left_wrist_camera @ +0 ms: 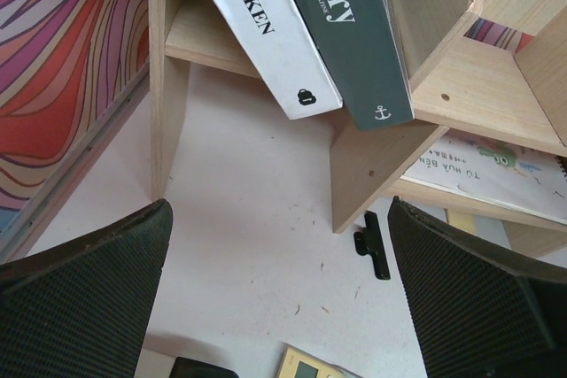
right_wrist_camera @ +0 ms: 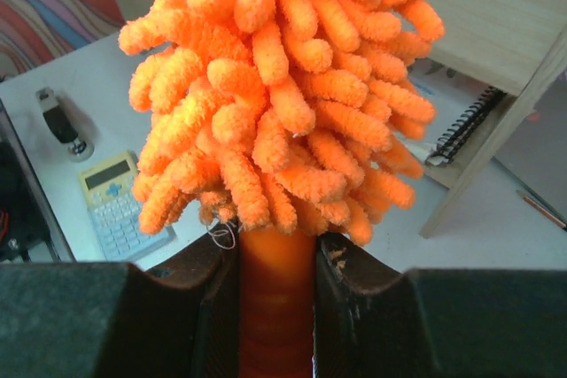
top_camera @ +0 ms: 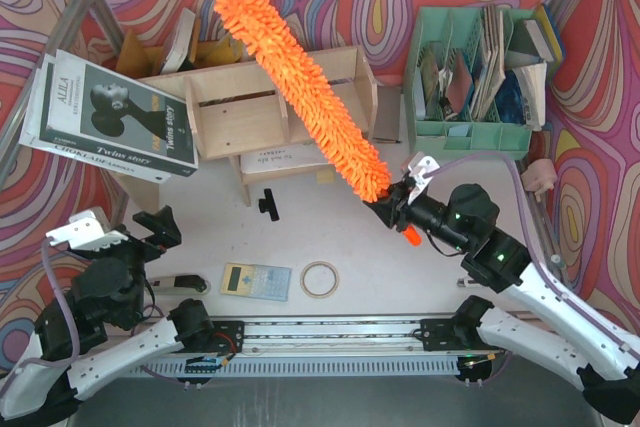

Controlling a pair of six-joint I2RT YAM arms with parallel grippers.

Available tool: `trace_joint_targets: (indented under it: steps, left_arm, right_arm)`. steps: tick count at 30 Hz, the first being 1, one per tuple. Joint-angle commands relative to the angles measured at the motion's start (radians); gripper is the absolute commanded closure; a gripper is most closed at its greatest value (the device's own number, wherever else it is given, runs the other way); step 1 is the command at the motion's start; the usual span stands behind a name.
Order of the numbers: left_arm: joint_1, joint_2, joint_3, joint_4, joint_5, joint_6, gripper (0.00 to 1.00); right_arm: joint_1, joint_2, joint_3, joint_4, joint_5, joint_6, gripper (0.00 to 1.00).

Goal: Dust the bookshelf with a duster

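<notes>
Dusting is in hand: right end effector [top_camera: 392,209] clenched on the duster [top_camera: 300,77] slanting over the bookshelf [top_camera: 230,112], left end effector [left_wrist_camera: 279,298] released; next, a steady sweep along the top.

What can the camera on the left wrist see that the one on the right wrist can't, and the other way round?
Only the left wrist camera shows two leaning books, a small black clip lying on the table, and the left gripper, open and empty. Only the right wrist camera shows the fluffy orange duster, its handle clamped in the right gripper. Both show the pale wooden bookshelf, the white table and the calculator.
</notes>
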Motion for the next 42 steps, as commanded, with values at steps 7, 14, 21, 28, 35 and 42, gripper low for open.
trace_joint_targets:
  steps: [7, 14, 21, 28, 35, 42]
  left_arm:
    - [-0.003, 0.006, -0.004, 0.006, -0.031, 0.011, 0.01]
    - [-0.003, -0.009, -0.004, 0.006, -0.028, 0.011, 0.01]
    - [-0.003, -0.050, -0.004, 0.000, -0.023, 0.005, 0.02]
    - [-0.004, -0.069, 0.002, -0.010, -0.012, -0.003, 0.02]
    - [-0.003, -0.078, 0.004, -0.011, -0.019, -0.005, 0.01]
    - [-0.003, -0.081, 0.004, -0.018, -0.022, -0.011, 0.02]
  right_arm:
    - [0.093, -0.073, -0.108, 0.138, -0.126, -0.163, 1.00]
    - [0.282, 0.032, -0.091, 0.034, -0.009, -0.255, 1.00]
    - [0.305, -0.007, -0.117, 0.036, -0.066, -0.231, 1.00]
    - [0.328, 0.128, -0.071, -0.032, -0.067, -0.183, 1.00]
    - [0.369, 0.158, -0.050, -0.104, -0.030, -0.115, 1.00]
    - [0.385, 0.230, -0.037, -0.162, 0.029, -0.073, 1.00]
